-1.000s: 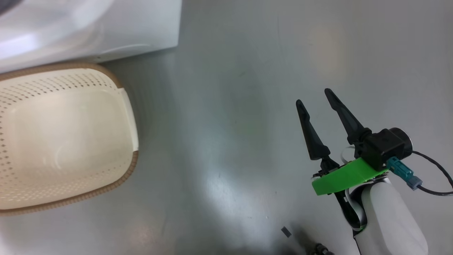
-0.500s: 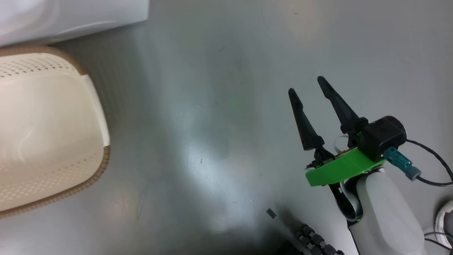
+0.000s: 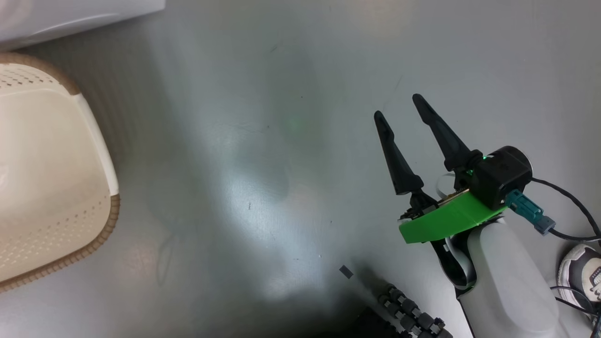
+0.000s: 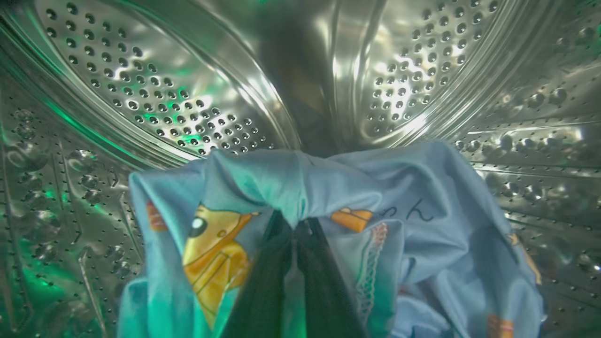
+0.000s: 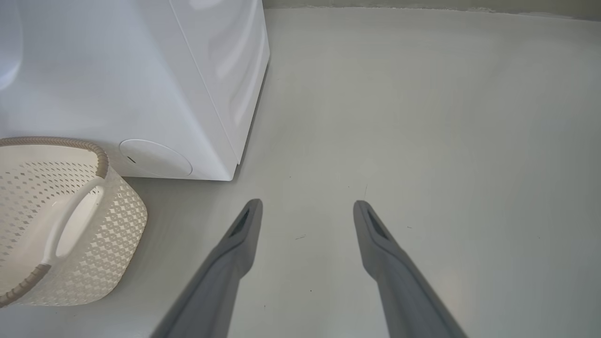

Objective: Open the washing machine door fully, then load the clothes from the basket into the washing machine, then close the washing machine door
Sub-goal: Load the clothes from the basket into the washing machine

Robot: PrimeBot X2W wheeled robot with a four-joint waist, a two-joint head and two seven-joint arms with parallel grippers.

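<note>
My left gripper pinched on blue printed garment inside drum; right gripper spread, idle. Basket looks empty; release, door closing left.

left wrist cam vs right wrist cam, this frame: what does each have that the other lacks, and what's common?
Left wrist, not right wrist: the perforated steel drum seen from inside, and the left gripper shut on a blue printed garment that drapes over its fingers.
Right wrist, not left wrist: the basket standing on the grey floor, and the right gripper open, holding nothing.
Shared: the washing machine, as drum interior in one and white outer casing in the other.
</note>
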